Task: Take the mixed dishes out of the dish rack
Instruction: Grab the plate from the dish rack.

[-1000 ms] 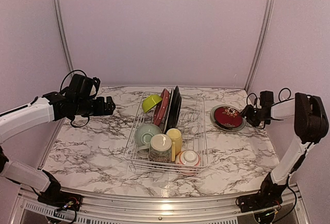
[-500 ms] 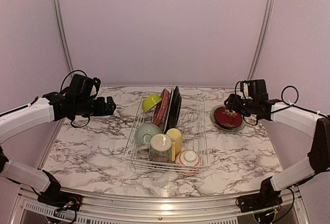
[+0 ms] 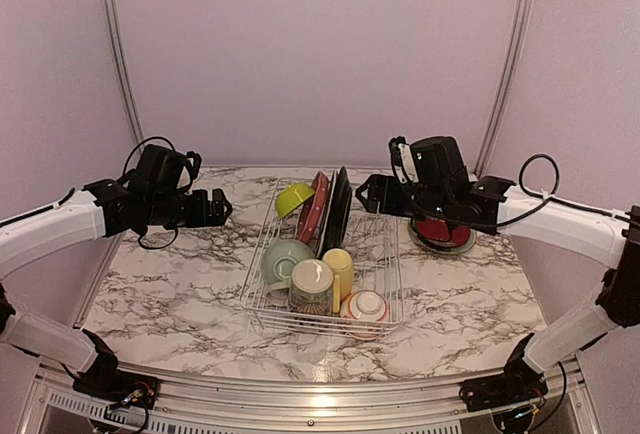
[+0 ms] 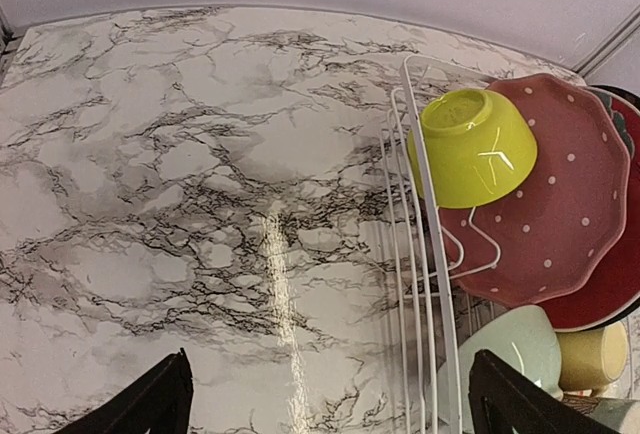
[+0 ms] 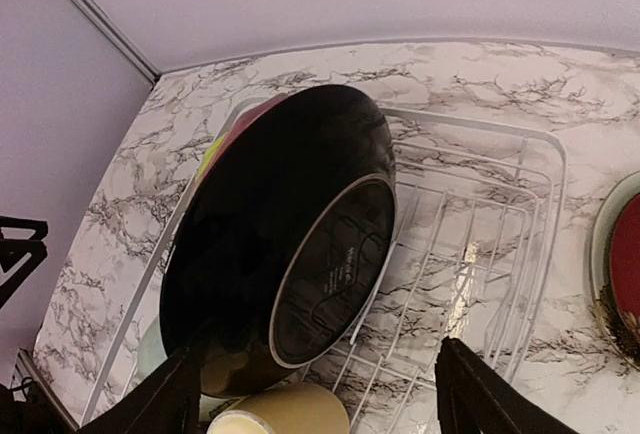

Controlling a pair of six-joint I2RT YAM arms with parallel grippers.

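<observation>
The white wire dish rack (image 3: pixel 378 244) holds a lime bowl (image 3: pixel 294 197), a red dotted plate (image 3: pixel 314 206) and a black plate (image 3: pixel 338 209) standing on edge at the back. In front of them are a pale-green bowl (image 3: pixel 283 257), a cream mug (image 3: pixel 311 284), a yellow mug (image 3: pixel 339 267) and a red-patterned bowl (image 3: pixel 366 306). My left gripper (image 3: pixel 222 206) hovers open left of the rack, above bare marble (image 4: pixel 335 394). My right gripper (image 3: pixel 368 194) hangs open over the rack's far right, its view looking down on the black plate (image 5: pixel 270 244); nothing is held.
A red plate (image 3: pixel 440 234) lies on a grey-green plate on the table right of the rack, partly hidden by my right arm. The rack's back right is bare wire. Walls close off the back and both sides.
My right arm has swung left from the stacked plates to above the rack's back right, and its jaws have widened. My left gripper has edged slightly toward the rack.
</observation>
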